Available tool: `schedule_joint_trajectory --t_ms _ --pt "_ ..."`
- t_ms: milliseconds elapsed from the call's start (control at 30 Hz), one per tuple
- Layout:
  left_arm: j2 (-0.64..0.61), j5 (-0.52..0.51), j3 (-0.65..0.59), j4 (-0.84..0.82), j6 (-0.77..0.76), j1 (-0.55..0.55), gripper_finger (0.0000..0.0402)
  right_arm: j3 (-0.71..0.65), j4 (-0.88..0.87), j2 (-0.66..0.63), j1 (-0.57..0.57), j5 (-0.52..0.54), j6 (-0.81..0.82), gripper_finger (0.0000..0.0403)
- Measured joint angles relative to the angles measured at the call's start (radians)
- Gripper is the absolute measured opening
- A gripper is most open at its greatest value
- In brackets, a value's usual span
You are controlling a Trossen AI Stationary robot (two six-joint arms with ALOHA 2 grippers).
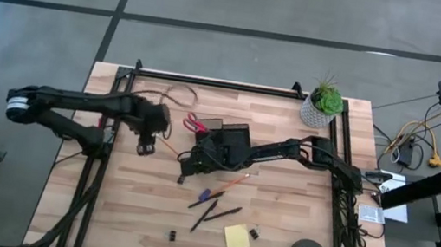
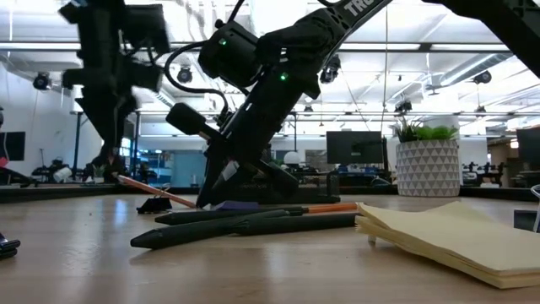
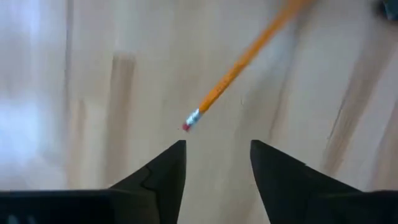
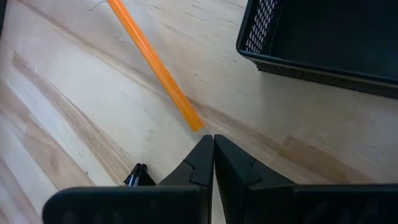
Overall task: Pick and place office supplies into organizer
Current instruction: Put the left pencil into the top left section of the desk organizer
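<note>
Near the middle of the surface, the right gripper point(image 4: 213, 146) is down with jaws pressed together, holding the orange pencil's end, just beside the organizer point(image 4: 323, 43). The left gripper point(image 3: 217, 152) hovers with jaws apart near the pencil's eraser end. Bare wood lies toward the near-left corner.

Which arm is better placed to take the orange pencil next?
Likely the left. The left gripper is open with the orange pencil eraser end just ahead of it. The right gripper is shut on the pencil's other end.
</note>
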Motion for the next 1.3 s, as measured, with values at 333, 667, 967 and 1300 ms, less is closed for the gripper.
schedule_joint_trajectory --t_ms 333,667,967,1300 --pt "0.046 0.017 -0.006 0.058 0.543 0.017 0.0144 0.0 0.001 -0.002 0.0 0.001 -0.014 0.0009" --pt "0.082 -0.035 -0.063 0.197 0.552 0.022 0.0143 0.0 0.003 -0.002 0.0 0.007 -0.033 0.0009" --pt "0.131 -0.048 -0.096 0.181 0.598 0.035 0.0143 0.0 0.003 -0.002 0.0 0.008 -0.04 0.0009" --pt "0.129 -0.075 -0.115 0.206 0.603 0.041 0.0142 0.0 0.002 -0.002 0.0 0.007 -0.04 0.0009"
